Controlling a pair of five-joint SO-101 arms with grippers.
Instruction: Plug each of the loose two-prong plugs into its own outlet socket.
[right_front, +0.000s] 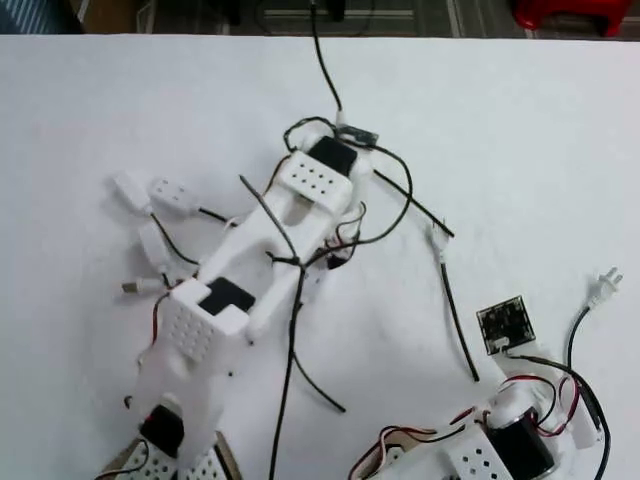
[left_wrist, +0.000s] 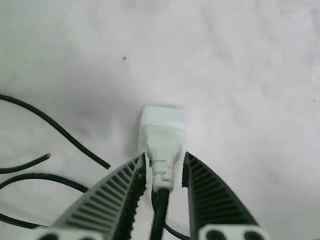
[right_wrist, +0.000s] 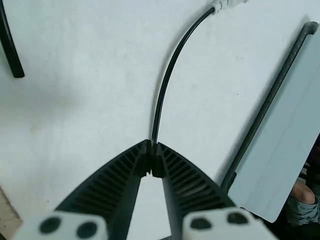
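A white two-prong plug (left_wrist: 163, 160) sits with its front against a white socket block (left_wrist: 162, 122), and its black cord runs back between my left gripper's fingers. My left gripper (left_wrist: 164, 157) straddles the plug's rear, open by a thin gap on each side. My right gripper (right_wrist: 151, 150) is shut on the black cord (right_wrist: 167, 80) of a second white plug (right_wrist: 227, 4). That plug (right_front: 603, 285) lies loose at the table's right side. Three white sockets (right_front: 160, 195) lie at the left, beside the left arm (right_front: 300, 190).
Loose black cables (right_front: 455, 310) cross the middle of the white table (right_front: 520, 120). The right arm's body (right_front: 510, 440) is at the bottom right. The table's edge with a dark strip (right_wrist: 272, 115) runs close to the right gripper, and a person's sleeve (right_wrist: 306, 202) is beyond it.
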